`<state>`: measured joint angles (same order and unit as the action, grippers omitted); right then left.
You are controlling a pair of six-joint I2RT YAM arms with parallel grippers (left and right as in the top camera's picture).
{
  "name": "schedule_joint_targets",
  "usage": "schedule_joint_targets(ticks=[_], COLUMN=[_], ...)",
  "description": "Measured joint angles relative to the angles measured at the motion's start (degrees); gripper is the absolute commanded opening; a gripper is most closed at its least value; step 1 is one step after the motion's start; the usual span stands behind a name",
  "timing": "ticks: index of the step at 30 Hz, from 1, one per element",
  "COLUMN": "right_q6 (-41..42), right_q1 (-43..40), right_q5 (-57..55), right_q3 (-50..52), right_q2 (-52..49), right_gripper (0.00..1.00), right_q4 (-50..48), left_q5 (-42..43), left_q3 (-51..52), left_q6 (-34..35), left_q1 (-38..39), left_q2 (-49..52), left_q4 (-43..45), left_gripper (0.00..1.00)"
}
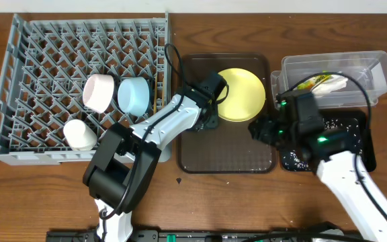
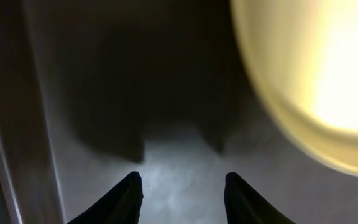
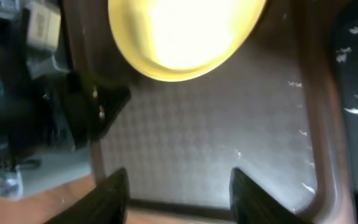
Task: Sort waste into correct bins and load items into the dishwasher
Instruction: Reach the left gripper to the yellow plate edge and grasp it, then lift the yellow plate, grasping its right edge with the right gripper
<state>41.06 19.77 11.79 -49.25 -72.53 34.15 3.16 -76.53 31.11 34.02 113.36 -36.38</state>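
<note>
Lying beyond left fingers (image 2: 124,200): yellow plate (image 2: 316,81)

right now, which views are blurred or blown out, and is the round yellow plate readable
Overhead: sharp, evenly lit, the round yellow plate clear on the brown rectangular serving tray. Left wrist: dim and soft, plate overexposed to a pale glow, dark shadows on the tray. Right wrist: blurred, plate centre blown out white.

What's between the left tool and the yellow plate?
Only bare brown tray surface; the left wrist view shows that stretch empty between the open left tool and the yellow plate.
</note>
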Motion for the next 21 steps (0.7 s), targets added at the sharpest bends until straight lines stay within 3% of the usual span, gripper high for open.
schedule_joint_targets(ticks=[7, 14, 16, 20, 21], right_q6=[9.35, 16.41, 18.75, 21.42, 22.12], right_q1=[1.75, 1.7, 1.7, 1.7, 1.68], right_q5=[-4.72, -5.68, -5.88, -5.81, -5.77], right_q3=[2.84, 2.84, 2.86, 2.8, 2.78], right_q2=[-10.86, -21.88, -24.7, -27.17, -27.78], right_gripper=[0.54, 0.5, 0.4, 0.03, 0.01], right_q4=[-14.25, -24.76, -27.06, -30.53, -30.71], left_q5=[3.56, 4.22, 4.2, 4.02, 4.0], left_q3=[0.02, 0.0, 0.0, 0.0, 0.0], left_q6=[-1.4, -2.38, -2.8, -3.15, -3.34], left_q1=[0.0, 0.0, 0.0, 0.0, 0.0], left_q2=[-7.02, -26.51, -30.77, -36.41, -37.55], left_q4=[-4.92, -7.76, -8.63, -9.33, -9.66], left_gripper=[0.49, 0.53, 0.54, 0.54, 0.54])
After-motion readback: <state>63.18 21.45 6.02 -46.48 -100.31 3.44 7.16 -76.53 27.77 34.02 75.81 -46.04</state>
